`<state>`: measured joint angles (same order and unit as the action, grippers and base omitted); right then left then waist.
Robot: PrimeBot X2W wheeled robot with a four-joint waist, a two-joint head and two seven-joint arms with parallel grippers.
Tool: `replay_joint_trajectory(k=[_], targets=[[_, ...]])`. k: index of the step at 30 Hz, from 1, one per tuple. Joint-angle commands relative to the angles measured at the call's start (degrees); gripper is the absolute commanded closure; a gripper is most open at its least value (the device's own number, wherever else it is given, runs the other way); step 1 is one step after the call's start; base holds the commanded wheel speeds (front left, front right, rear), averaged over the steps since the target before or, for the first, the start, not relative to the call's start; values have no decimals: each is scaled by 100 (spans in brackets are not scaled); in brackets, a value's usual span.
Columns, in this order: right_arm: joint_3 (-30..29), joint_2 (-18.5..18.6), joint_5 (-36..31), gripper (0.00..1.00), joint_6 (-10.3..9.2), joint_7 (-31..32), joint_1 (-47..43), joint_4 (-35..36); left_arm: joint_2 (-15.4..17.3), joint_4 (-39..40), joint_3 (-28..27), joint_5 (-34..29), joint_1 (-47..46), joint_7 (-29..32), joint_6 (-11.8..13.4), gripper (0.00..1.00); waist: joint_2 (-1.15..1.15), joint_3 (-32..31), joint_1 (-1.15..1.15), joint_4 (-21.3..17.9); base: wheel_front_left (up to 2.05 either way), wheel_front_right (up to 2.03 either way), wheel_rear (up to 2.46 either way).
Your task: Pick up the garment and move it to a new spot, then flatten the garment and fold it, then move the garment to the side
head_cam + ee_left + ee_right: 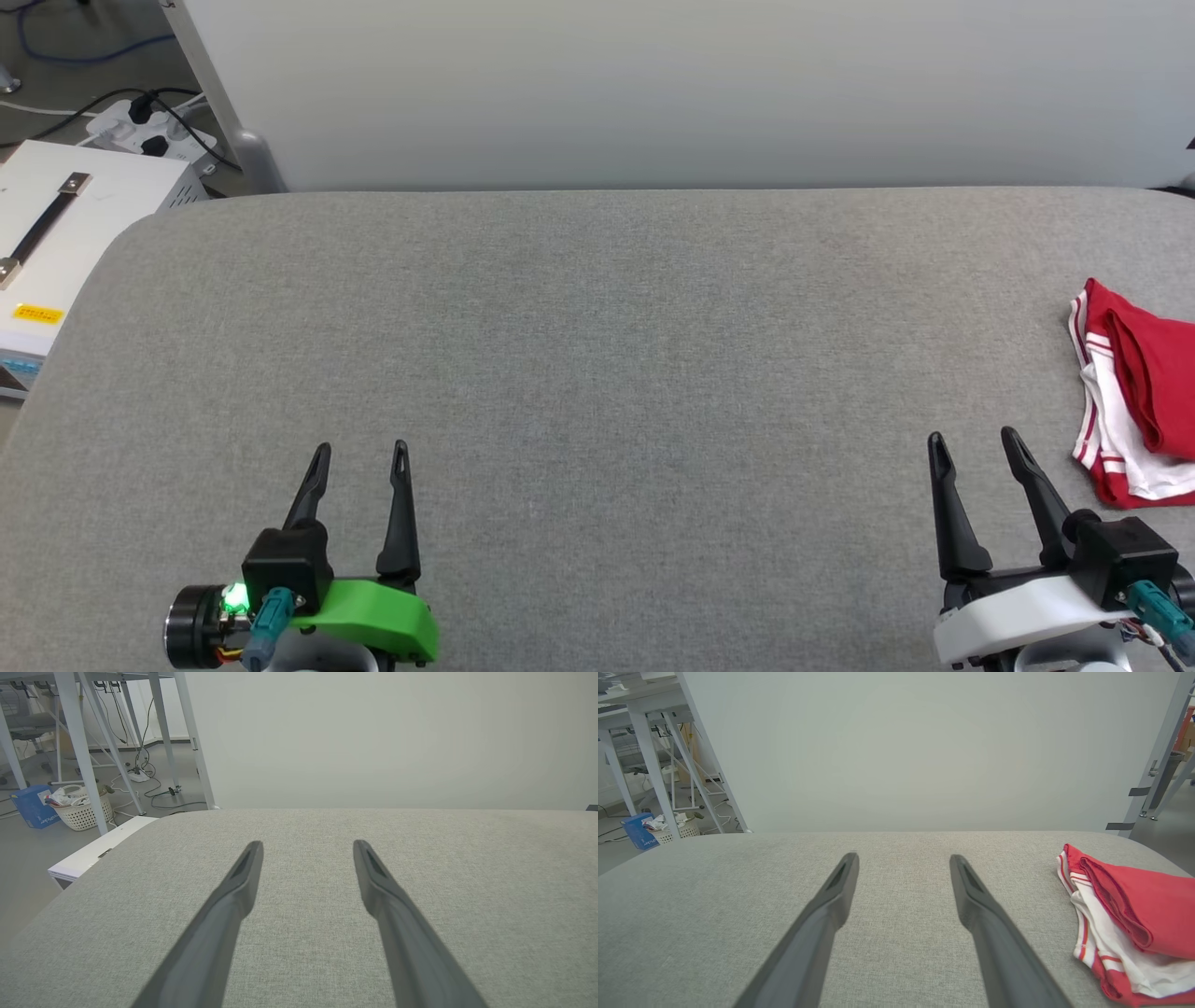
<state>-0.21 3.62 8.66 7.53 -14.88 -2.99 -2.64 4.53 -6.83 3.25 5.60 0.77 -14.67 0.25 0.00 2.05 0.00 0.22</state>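
Grey table (597,327), folded garment (1148,373) near wide right claw (971,436), left claw (361,448) wide, left wrist view adds basket (84,812)

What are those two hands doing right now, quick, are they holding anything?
Left hand: open, holding nothing.
Right hand: open, holding nothing; the shirt lies apart from it, on its right.
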Motion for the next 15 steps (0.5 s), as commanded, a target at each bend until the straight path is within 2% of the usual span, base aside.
replay_joint_trajectory(k=[1, 6, 7, 15], targets=[[-21, -24, -50, 0, -4, -12, -105, 48, -32, -20, -31, 29, 88, -33, -35, 0, 0, -12, 0, 20, 0, 0, 0], [-16, -35, -70, 0, -4, -12, -144, 19, -38, -60, -55, 1, 98, -33, -45, 0, 0, -23, 0, 33, 0, 0, 0], [-10, -13, -30, 100, 0, 2, -55, 8, -19, -43, -30, -2, 8, 6, -18, 100, 0, -23, 0, 33, 0, 0, 0], [-5, -14, -73, 100, 0, 81, -35, 20, -26, -3, -36, -31, 0, 88, -18, 100, 0, -33, 0, 30, 0, 0, 0]])
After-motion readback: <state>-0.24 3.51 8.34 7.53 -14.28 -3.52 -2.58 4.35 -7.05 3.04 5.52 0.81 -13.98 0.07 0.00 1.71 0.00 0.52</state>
